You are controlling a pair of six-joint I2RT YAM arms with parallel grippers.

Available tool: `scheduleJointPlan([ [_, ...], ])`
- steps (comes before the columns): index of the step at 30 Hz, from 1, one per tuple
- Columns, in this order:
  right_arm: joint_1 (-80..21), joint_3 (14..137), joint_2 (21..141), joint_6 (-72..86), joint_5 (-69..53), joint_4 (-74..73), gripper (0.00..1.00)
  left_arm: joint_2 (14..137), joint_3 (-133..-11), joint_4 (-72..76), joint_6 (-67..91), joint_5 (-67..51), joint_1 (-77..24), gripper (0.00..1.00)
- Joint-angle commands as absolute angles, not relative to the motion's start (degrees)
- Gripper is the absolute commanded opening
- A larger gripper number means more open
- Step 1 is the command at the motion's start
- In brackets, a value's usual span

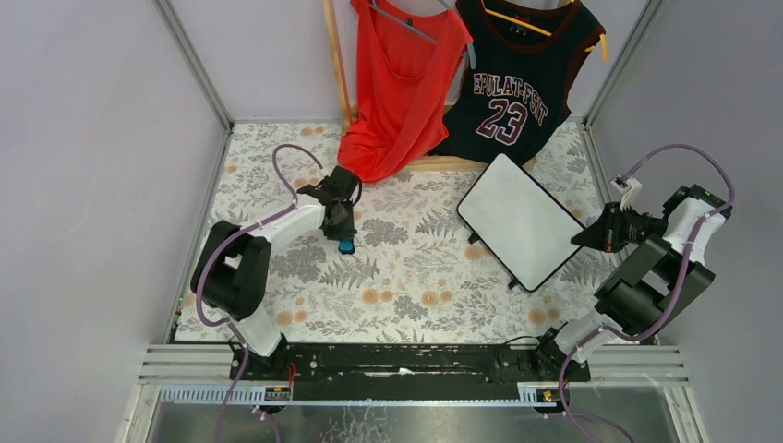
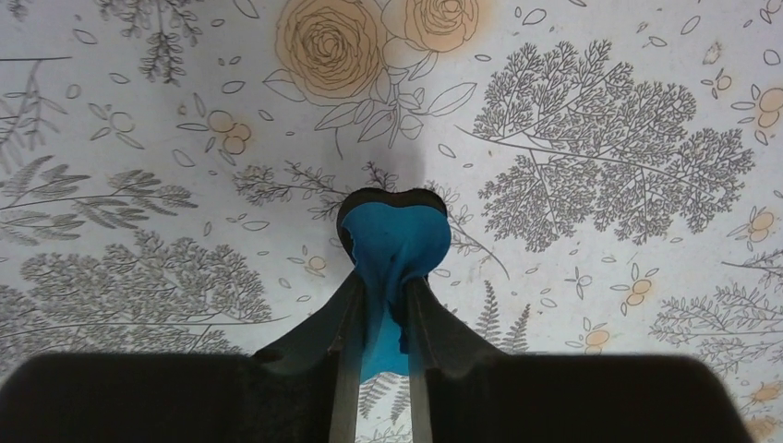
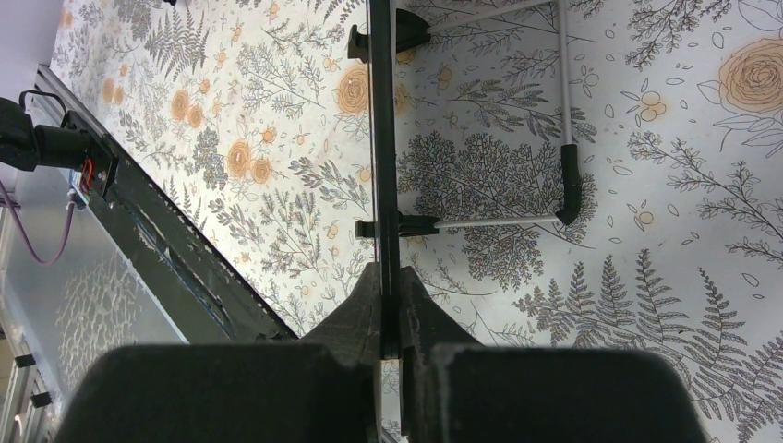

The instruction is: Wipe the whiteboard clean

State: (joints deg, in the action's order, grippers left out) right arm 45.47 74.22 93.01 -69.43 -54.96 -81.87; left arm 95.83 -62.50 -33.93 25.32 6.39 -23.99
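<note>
The whiteboard [image 1: 520, 220] stands tilted at the right of the floral table, its white face showing no marks. My right gripper [image 1: 584, 238] is shut on its right edge. In the right wrist view the board appears edge-on as a thin black frame [image 3: 383, 138] pinched in my right gripper [image 3: 386, 277], with its black feet and wire stand [image 3: 565, 138] off to the right. My left gripper [image 1: 344, 238] is at the table's left-centre, well apart from the board, shut on a small blue eraser [image 1: 346, 245]. The eraser [image 2: 397, 235] bulges out past the left gripper [image 2: 383, 286] just above the cloth.
A red top [image 1: 402, 83] and a dark number 23 jersey [image 1: 517, 83] hang from a wooden rack [image 1: 337, 55] at the back, their hems reaching the table. Metal posts and grey walls bound both sides. A black rail [image 1: 406, 360] runs along the near edge.
</note>
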Motion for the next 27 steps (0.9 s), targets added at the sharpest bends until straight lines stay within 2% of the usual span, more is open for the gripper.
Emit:
scheduleJointPlan([
  [1, 44.74, 73.61, 92.29, -71.63, -46.32, -82.08, 0.00, 97.88, -62.15, -29.55, 26.45, 4.71, -23.83, 0.20],
  [6, 44.74, 73.75, 92.20, -71.65, -46.27, -82.24, 0.00, 98.09, -61.51, -27.85, 26.12, 4.18, -23.77, 0.39],
  [14, 44.79, 73.95, 92.21, -71.52, -46.21, -82.50, 0.00, 97.77, -61.69, -27.63, 26.64, 2.98, -23.47, 0.40],
  [27, 44.74, 73.76, 92.80, -71.41, -46.16, -82.68, 0.00, 84.38, -61.28, -27.21, 27.78, 4.60, -23.50, 0.48],
])
